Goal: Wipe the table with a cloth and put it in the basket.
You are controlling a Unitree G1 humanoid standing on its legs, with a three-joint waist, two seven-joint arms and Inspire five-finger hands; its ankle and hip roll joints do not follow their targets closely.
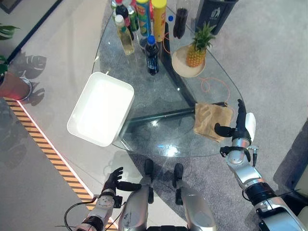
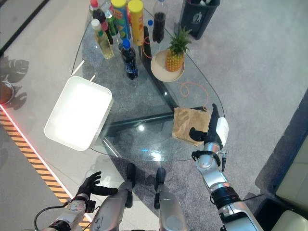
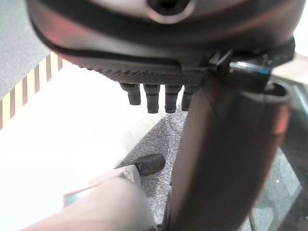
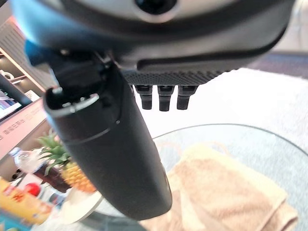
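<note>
A folded tan cloth [image 1: 212,120] is laid flat on the glass table [image 1: 159,103], near its right edge. The right hand [image 1: 239,126] is held just beside the cloth, fingers straight, nothing gripped. A white basket [image 1: 101,108] is set at the table's left edge. The left hand [image 1: 113,181] is held low, fingers spread.

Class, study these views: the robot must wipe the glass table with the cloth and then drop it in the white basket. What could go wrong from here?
1. The cloth lies by the table's near right rim; a wipe toward the open right hand may drag it off.
2. The bottles and pineapple crowd the far side; a wide sweep could topple them.
3. The basket overhangs the left edge; a nudge might tip it.
</note>
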